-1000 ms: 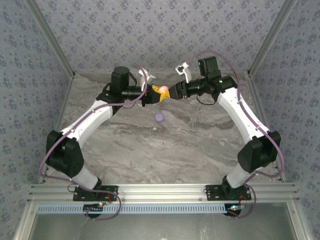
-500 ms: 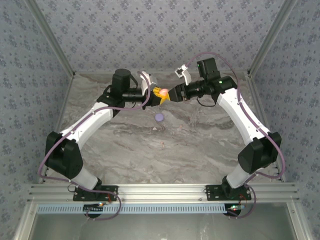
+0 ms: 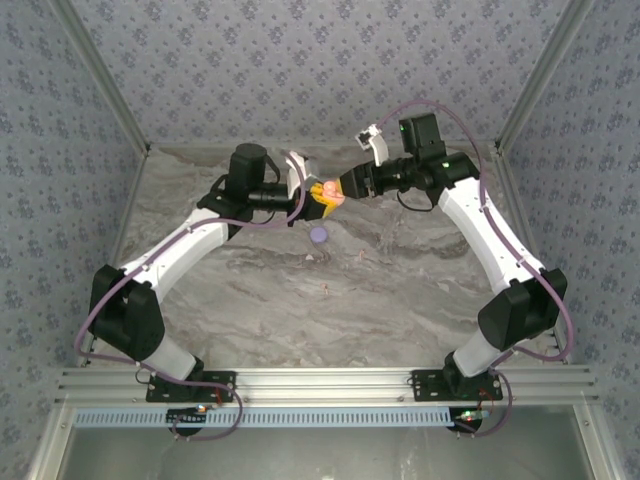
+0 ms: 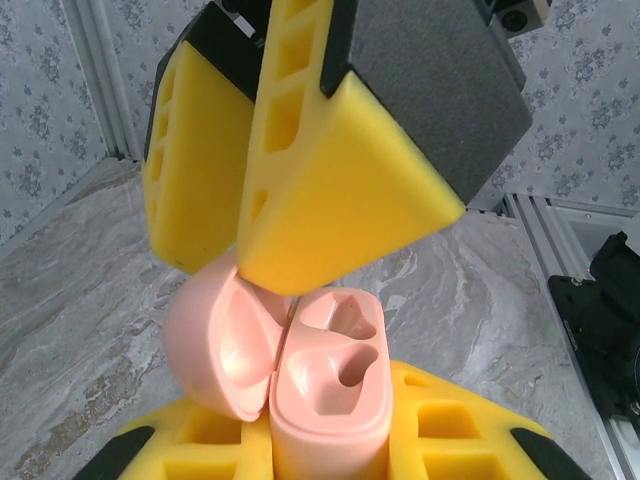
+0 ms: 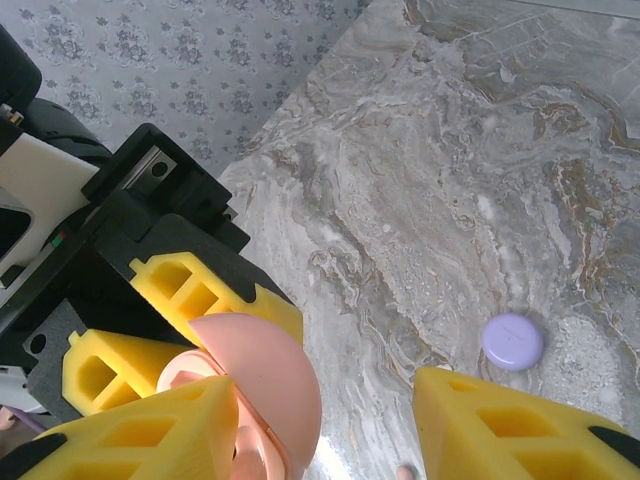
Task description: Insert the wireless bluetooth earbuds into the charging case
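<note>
**A:** Where do we log the charging case [image 4: 325,390]?

**B:** It is clamped upright in the left gripper [image 4: 325,445], held off the surface [image 3: 250,290] toward its 12 o'clock edge. The lid [image 4: 225,345] hangs open at 9 o'clock in the left wrist view.

**A:** And the right gripper [image 5: 320,400]?

**B:** Its fingers are apart. One yellow finger [image 5: 130,440] is at the lid's inner side and the other stands well clear.

**A:** Earbuds [image 3: 325,290]?

**B:** We note tiny specks lying on the surface, at 6 o'clock from the purple disc [image 3: 319,235]. The disc itself lies at 6 o'clock from the case. We cannot tell the specks' colour from overhead.
</note>
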